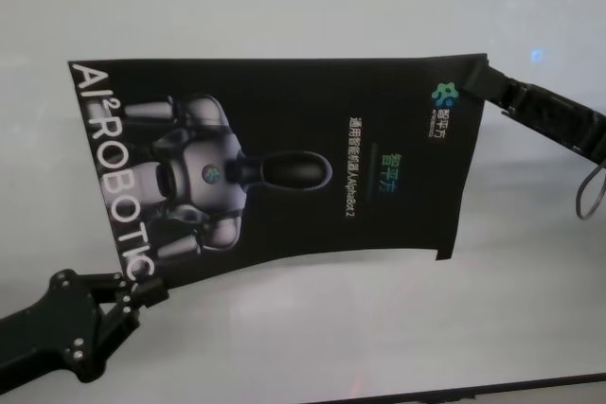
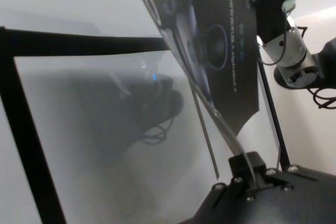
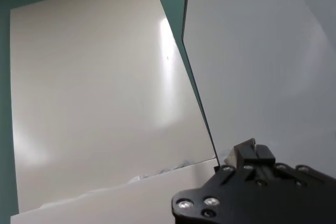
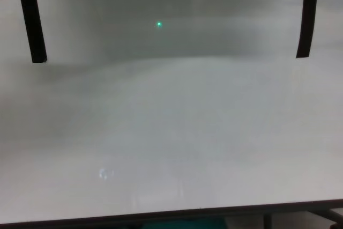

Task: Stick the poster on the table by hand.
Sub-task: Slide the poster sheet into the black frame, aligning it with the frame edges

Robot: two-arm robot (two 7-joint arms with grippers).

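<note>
Aloft: poster (image 1: 284,153) over table (image 1: 303,7), opposite corners clamped in left gripper (image 1: 133,289), right gripper (image 1: 485,78) jaws.

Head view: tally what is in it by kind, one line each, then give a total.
Posters: 1, the black poster held above the table.
Grippers: 2, the left gripper shut on the poster's near corner, the right gripper shut on its far corner.
Tables: 1, the white table.
Total: 4.
</note>
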